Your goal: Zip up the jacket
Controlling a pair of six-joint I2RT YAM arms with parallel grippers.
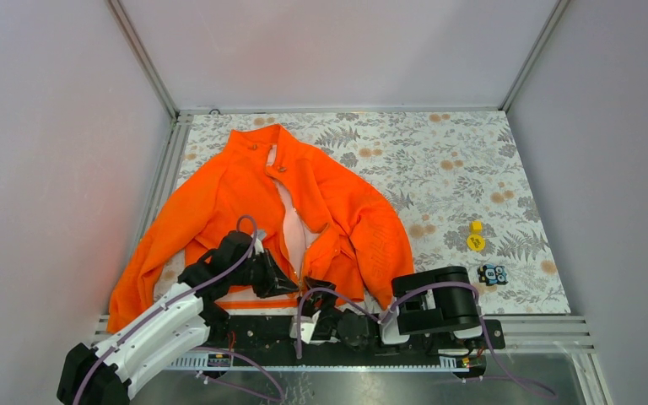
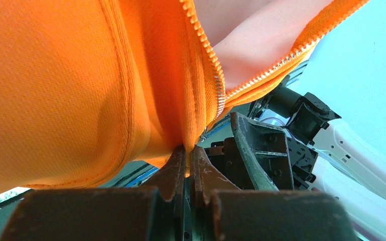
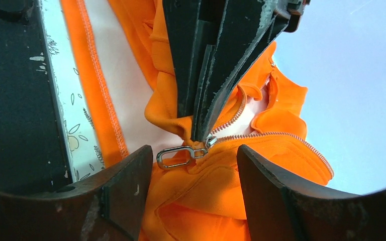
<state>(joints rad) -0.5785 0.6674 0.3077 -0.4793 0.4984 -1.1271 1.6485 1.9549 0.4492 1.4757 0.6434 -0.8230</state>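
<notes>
The orange jacket (image 1: 337, 194) lies spread on the table, front open, with pale lining showing down the middle. At its bottom hem my left gripper (image 2: 187, 148) is shut on a fold of orange fabric (image 2: 55, 90) right beside the zipper's lower end (image 2: 220, 100). In the right wrist view my right gripper (image 3: 193, 160) stands open over the jacket (image 3: 221, 201). The silver zipper pull ring (image 3: 176, 155) lies between its fingers, touching neither. The left gripper's dark fingers (image 3: 206, 65) pinch the cloth just above that pull. From the top view both grippers meet at the hem, the left (image 1: 283, 283) and the right (image 1: 316, 291).
A floral cloth covers the table (image 1: 456, 169). A small yellow object (image 1: 475, 237) and a small blue and black object (image 1: 492, 273) lie at the right, apart from the jacket. Grey walls enclose three sides. A metal rail (image 1: 540, 333) runs along the near edge.
</notes>
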